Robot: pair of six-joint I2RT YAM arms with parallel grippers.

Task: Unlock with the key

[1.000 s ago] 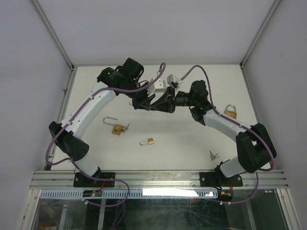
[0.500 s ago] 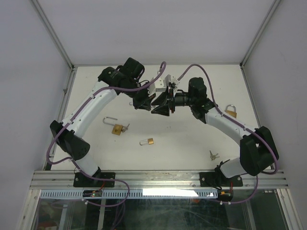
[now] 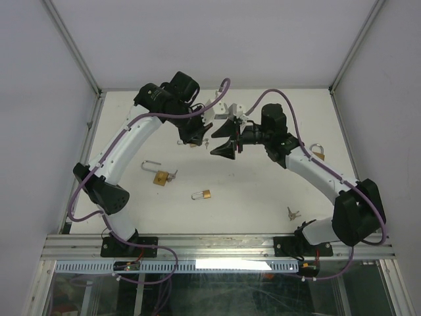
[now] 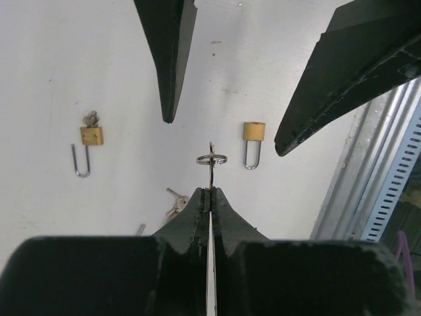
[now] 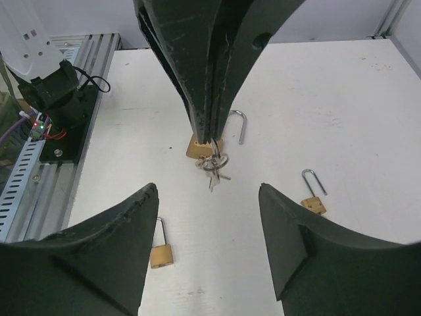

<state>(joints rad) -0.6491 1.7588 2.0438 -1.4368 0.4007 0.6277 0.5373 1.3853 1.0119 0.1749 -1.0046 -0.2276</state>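
White table (image 3: pixel 263 191) — right gripper (image 3: pixel 225 138) just opened, empty; left gripper (image 4: pixel 209 193) stays clenched on the key (image 4: pixel 211 172) — handover likely done.

A: Where do the padlocks lie?

B: From above, 4 show on the tabletop (image 3: pixel 263 187), 1 partly hidden behind the left gripper. The left padlock (image 3: pixel 160 177) lies just right of the left arm (image 3: pixel 125 148). The middle padlock (image 3: pixel 203 195) is right of it and nearer the bases. The right padlock (image 3: pixel 316 154) sits far right, just behind the right arm (image 3: pixel 309 172).

A: And the keys?

B: 1 key (image 4: pixel 210 174) sits in the left fingers (image 4: pixel 187 220), above the tabletop's middle. Its ring is between the 2 right fingers (image 4: pixel 170 59), touching neither. The loose keys (image 3: pixel 292 212) lie at the near right, just left of the right arm's base.
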